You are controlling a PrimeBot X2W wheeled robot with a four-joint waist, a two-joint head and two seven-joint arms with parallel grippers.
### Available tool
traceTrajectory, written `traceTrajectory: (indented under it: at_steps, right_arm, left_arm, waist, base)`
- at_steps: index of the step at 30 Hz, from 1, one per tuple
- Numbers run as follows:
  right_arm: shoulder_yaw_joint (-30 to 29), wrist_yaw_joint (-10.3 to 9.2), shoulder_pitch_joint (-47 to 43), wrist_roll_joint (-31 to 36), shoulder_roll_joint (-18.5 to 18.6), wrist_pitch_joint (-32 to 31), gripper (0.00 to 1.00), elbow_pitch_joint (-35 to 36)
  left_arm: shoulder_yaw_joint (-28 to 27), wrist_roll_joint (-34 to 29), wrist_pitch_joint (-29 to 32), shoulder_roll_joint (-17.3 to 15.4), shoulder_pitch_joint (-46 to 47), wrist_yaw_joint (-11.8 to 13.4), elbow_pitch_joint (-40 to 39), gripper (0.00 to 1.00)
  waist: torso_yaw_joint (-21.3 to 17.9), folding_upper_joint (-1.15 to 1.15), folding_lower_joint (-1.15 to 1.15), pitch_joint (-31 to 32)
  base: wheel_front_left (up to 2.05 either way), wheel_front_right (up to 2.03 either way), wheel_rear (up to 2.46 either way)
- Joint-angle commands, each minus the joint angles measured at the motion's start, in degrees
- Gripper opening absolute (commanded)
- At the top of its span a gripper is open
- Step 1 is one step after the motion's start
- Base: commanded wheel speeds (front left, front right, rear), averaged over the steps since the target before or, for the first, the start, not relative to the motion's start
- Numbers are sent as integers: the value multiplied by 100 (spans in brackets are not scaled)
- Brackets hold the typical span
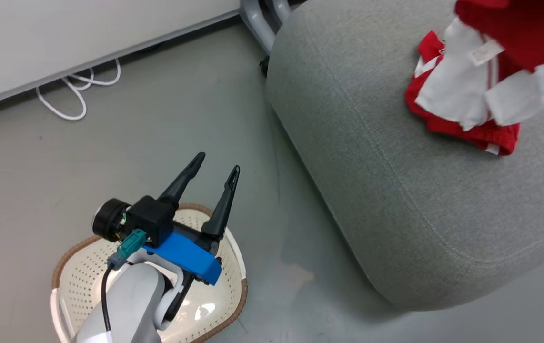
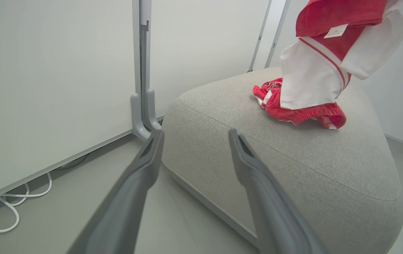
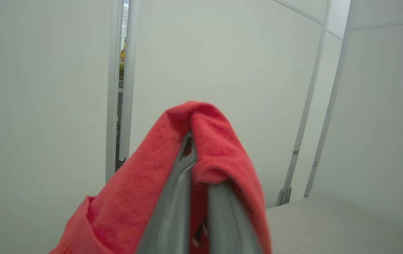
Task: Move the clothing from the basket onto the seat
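The grey seat point(image 1: 396, 200) spans the right of the head view. One red and white piece of clothing point(image 1: 472, 131) lies crumpled on its top. A second piece point(image 1: 510, 28) hangs above it, its white trim and tag dangling onto the first; the left wrist view shows this hanging garment point(image 2: 314, 70) over the lying one point(image 2: 293, 114). My right gripper point(image 3: 192, 148) is shut on the clothing, with red fabric point(image 3: 219, 148) draped over its tips. My left gripper point(image 1: 217, 163) hangs open above the cream basket point(image 1: 74, 250) at the lower left. The part of the basket that shows holds nothing.
A white cable point(image 1: 74, 97) loops on the grey floor under a white wall panel point(image 1: 62, 43). Grey metal frame legs point(image 1: 257, 21) stand just behind the seat's far left corner. Bare floor point(image 1: 272, 214) separates the basket from the seat.
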State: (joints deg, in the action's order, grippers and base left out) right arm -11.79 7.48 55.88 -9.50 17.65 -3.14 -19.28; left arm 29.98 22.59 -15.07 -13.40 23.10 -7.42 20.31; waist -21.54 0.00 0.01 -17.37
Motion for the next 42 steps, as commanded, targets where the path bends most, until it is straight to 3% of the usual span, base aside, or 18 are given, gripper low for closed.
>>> traceTrajectory:
  at_steps: [1,6,13,21,29,34,35,36,42]
  right_arm:
    - [-147,3,206,-9,102,71,0,6]
    - [-700,2,475,97,458,335,0,-79]
    - [-1406,2,76,261,584,755,0,-692]
    - [-1873,2,-242,440,317,1215,0,-1865]
    - [-2013,2,-220,644,137,1521,1,-2575]
    - [-1965,2,-267,744,131,1653,40,-2835]
    - [-1964,2,-275,747,122,1679,75,-2869]
    - [-1964,2,-279,756,113,1692,100,-2889]
    - [-1918,2,-353,819,49,1746,100,-2906]
  left_arm:
    - [8,-51,-15,-65,179,-7,-47,100]
    - [36,-110,-15,-184,437,-7,-181,100]
    - [103,-204,-15,-282,811,-7,-402,100]
    - [31,-278,-15,-351,872,-7,-501,100]
    - [-69,-300,-15,-373,781,-7,-512,100]
    - [-77,-299,-15,-350,723,-7,-500,100]
    - [-82,-298,-15,-349,715,-7,-494,100]
    - [-88,-297,-15,-348,708,-7,-492,100]
    - [-120,-294,-15,-312,658,-8,-479,100]
  waist:
    - [287,0,-1,-380]
    - [513,0,-1,-871]
    - [839,0,-1,-1506]
    - [977,0,-1,-1758]
    - [989,0,-1,-1691]
    - [998,0,-1,-1602]
    - [998,0,-1,-1588]
    - [996,0,-1,-1577]
    - [981,0,-1,-1493]
  base:
    - [0,0,0]
    - [0,0,0]
    - [0,0,0]
    - [0,0,0]
    - [0,0,0]
    - [0,0,0]
    - [0,0,0]
    - [0,0,0]
    - [0,0,0]
